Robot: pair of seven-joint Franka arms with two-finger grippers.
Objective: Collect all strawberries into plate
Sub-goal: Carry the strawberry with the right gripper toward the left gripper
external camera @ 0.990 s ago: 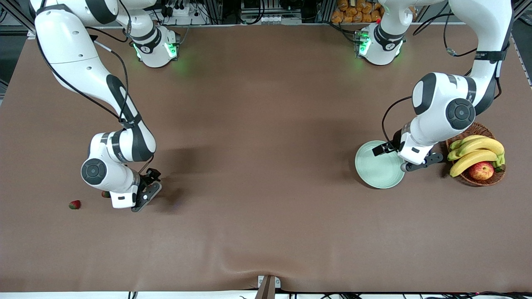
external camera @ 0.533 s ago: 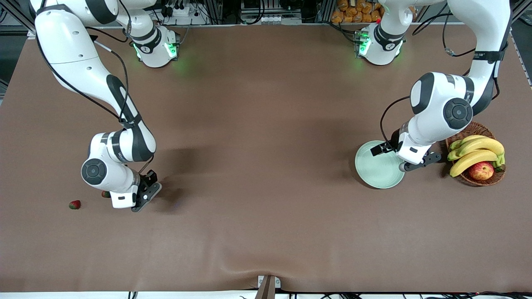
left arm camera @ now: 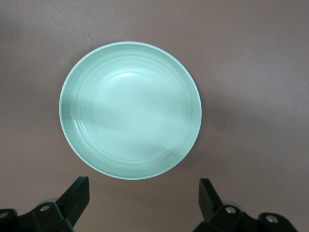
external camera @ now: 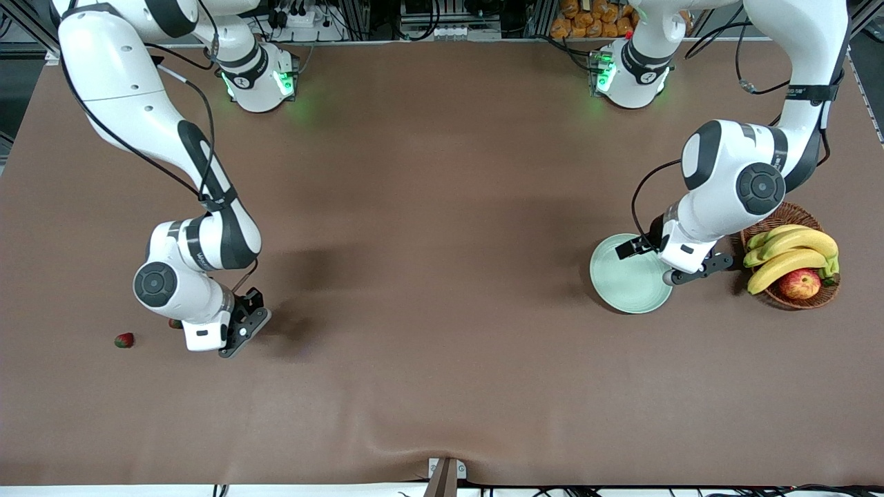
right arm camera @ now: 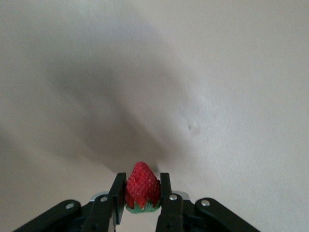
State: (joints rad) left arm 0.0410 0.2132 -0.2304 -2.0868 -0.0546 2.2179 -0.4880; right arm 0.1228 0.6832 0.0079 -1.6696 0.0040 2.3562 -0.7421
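1. Now the right hand (right arm camera: pixel 140 205) is low at the right arm's end of the surface (external camera: pixel 442 207), clamped on a strawberry (right arm camera: pixel 142 187); two more strawberries (external camera: pixel 124 339) lie beside it nearer that end's edge.
2. Meanwhile the left hand (left arm camera: pixel 142 200) waits with fingers spread wide, holding nothing, over the plate (external camera: pixel 625 286); the plate sits bare beside a fruit basket (external camera: pixel 825 293) at the left arm's end.

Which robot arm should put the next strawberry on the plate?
Probably the right: the right gripper is shut on a strawberry. The left gripper waits open above the empty plate.
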